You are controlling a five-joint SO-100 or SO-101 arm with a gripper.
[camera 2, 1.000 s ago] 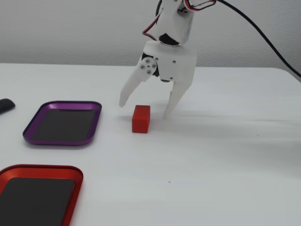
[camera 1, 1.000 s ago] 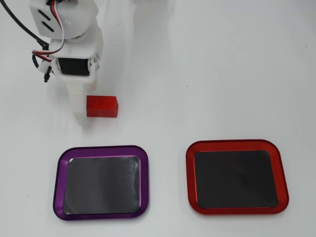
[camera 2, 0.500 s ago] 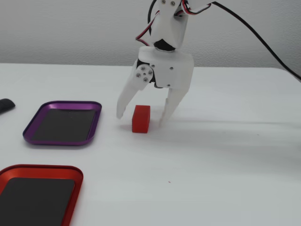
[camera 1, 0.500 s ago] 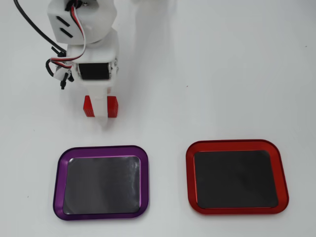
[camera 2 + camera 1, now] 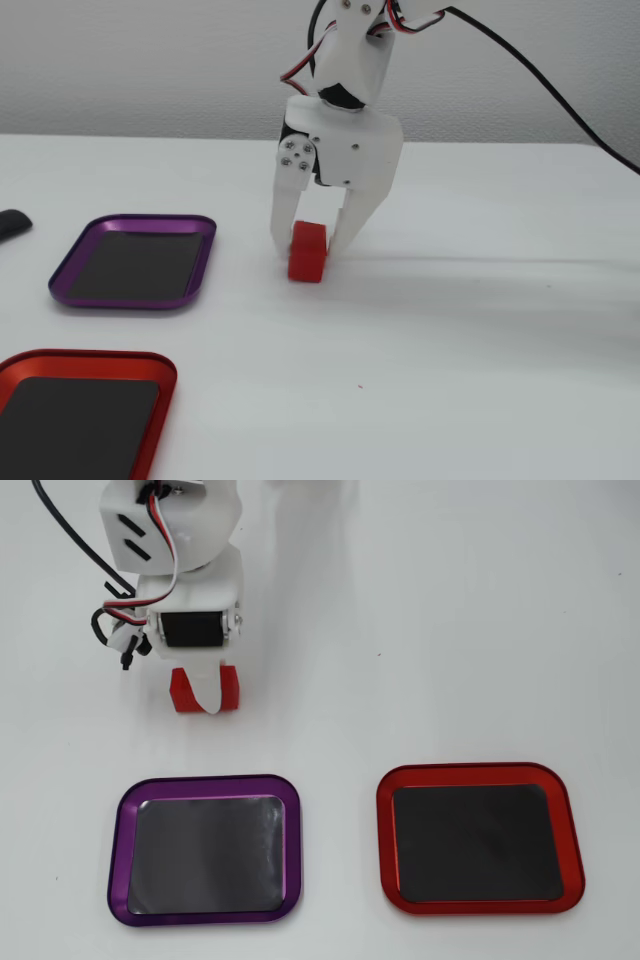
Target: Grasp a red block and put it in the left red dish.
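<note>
The red block (image 5: 228,688) sits on the white table, above the purple tray in the overhead view. My gripper (image 5: 207,702) reaches straight down over it, with one white finger (image 5: 205,692) across the block's middle. In the fixed view my gripper (image 5: 307,247) has a finger on each side of the block (image 5: 307,252) and closes on it at table level. The red dish (image 5: 385,840) lies empty at the lower right of the overhead view. In the fixed view the dish (image 5: 90,358) is at the bottom left.
A purple-rimmed tray (image 5: 120,850) of the same shape lies empty below the block; the fixed view shows this tray (image 5: 135,222) to the left of the block. A dark object (image 5: 12,224) sits at the fixed view's left edge. Black cables (image 5: 70,535) hang by the arm.
</note>
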